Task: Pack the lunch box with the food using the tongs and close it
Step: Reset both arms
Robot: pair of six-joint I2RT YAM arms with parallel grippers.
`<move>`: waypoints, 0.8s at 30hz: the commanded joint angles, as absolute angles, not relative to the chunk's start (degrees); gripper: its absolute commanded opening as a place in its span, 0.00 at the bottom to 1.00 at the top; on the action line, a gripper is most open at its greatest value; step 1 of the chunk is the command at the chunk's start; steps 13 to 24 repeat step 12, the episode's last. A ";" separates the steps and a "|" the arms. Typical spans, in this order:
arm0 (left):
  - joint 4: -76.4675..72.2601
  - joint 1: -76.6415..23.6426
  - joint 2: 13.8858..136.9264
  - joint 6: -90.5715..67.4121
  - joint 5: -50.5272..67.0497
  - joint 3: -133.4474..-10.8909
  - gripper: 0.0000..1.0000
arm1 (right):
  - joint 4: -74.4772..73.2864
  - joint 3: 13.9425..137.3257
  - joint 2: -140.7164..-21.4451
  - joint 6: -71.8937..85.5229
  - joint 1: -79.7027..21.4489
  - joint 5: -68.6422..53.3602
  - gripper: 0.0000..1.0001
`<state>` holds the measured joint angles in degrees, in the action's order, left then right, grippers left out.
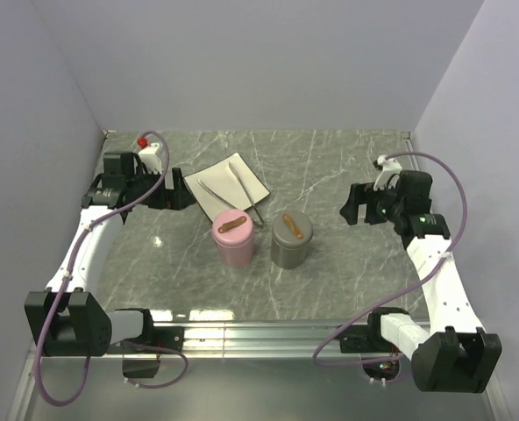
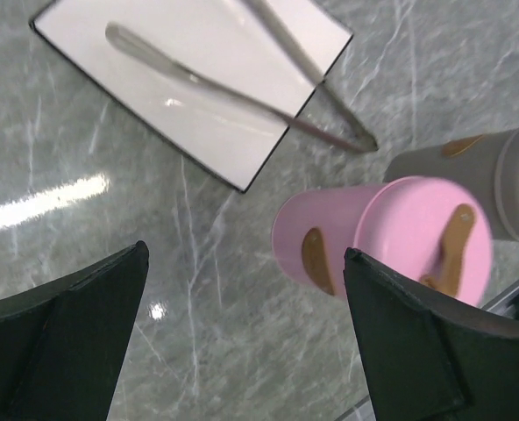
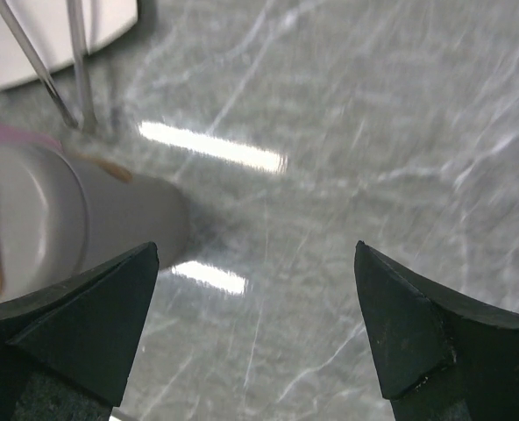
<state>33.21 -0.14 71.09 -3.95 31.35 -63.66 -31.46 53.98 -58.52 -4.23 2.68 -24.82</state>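
Observation:
The silver tongs (image 1: 245, 190) lie on the white square plate (image 1: 220, 180), their joined end pointing over its near edge toward the containers. A pink round lunch box container (image 1: 233, 239) and a grey one (image 1: 291, 239) stand side by side, each lidded with a brown strap on top. No food shows in any view. My left gripper (image 1: 182, 195) hovers open just left of the plate; its wrist view shows the tongs (image 2: 242, 101), plate (image 2: 198, 35) and pink container (image 2: 391, 228). My right gripper (image 1: 354, 209) hangs open to the right of the grey container (image 3: 40, 219), nothing between its fingers.
The marbled grey table (image 1: 330, 167) is walled at the back and on both sides. A metal rail (image 1: 259, 333) runs along the near edge between the arm bases. The plate's corner (image 3: 110, 17) and the tongs' joined end (image 3: 80, 70) appear in the right wrist view.

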 commanded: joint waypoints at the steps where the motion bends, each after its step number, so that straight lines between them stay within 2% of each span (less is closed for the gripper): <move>1: 28.22 -0.18 68.03 -4.66 28.93 -60.21 0.99 | -29.71 50.81 -55.21 -3.34 2.90 -24.96 1.00; 12: 27.16 -0.18 67.67 -4.48 22.51 -58.10 1.00 | -31.20 51.15 -54.84 -3.60 2.90 -26.36 1.00; 24: 27.16 -0.18 67.67 -4.48 22.51 -58.10 1.00 | -31.20 51.15 -54.84 -3.60 2.90 -26.36 1.00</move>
